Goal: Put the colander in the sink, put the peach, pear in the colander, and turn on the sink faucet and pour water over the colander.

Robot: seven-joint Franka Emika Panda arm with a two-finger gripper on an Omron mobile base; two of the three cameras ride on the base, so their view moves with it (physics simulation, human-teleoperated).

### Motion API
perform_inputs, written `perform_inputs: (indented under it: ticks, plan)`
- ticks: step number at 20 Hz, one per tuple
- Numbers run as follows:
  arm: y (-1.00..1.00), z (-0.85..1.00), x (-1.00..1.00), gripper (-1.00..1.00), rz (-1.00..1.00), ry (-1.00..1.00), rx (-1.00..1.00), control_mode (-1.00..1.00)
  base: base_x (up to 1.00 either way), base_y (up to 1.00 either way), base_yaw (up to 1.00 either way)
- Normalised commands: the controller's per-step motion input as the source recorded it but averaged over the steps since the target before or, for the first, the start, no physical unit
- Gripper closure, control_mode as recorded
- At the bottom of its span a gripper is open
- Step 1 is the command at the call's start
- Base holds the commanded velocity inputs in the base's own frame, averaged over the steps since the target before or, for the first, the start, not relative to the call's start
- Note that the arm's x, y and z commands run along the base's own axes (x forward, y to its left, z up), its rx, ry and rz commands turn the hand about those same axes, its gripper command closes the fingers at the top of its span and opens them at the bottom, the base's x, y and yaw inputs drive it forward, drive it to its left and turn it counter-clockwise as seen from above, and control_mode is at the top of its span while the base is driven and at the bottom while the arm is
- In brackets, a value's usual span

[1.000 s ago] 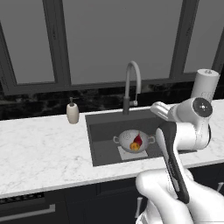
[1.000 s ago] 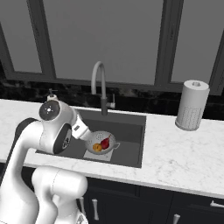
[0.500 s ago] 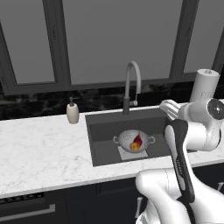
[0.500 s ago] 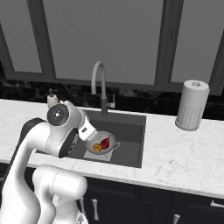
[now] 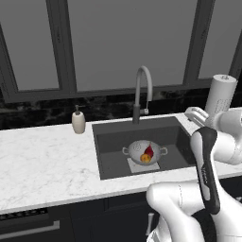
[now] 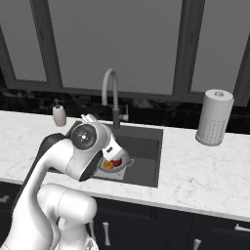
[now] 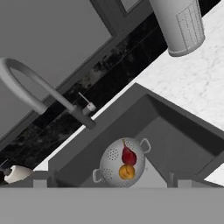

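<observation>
The pale grey-white perforated round colander sits on the floor of the dark grey rectangular sink, over the light grey square patch. Inside it lie the small round orange-yellow peach and the dark red teardrop-shaped pear, touching. The tall grey gooseneck sink faucet stands behind the basin. The two-finger gripper hangs above the sink, released and empty; its tips are barely visible. A white paper-towel roll and, apparently, a small beige soap bottle stand on the counter.

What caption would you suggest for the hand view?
Colander holding pear and peach sits in the sink, faucet dry.
</observation>
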Motion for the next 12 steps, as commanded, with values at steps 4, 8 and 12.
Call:
perform_inputs:
  ticks: [4, 8, 12]
  plan:
    - [-0.18, 0.16, 0.21, -1.0, 0.0, 0.0, 0.0, -1.0, 0.0, 0.0, 0.0]
    - [-0.23, 0.19, 0.43, -1.0, 0.0, 0.0, 0.0, -1.0, 0.0, 0.0, 0.0]
    - [-0.26, 0.11, 0.42, -1.0, 0.0, 0.0, 0.0, -1.0, 0.0, 0.0, 0.0]
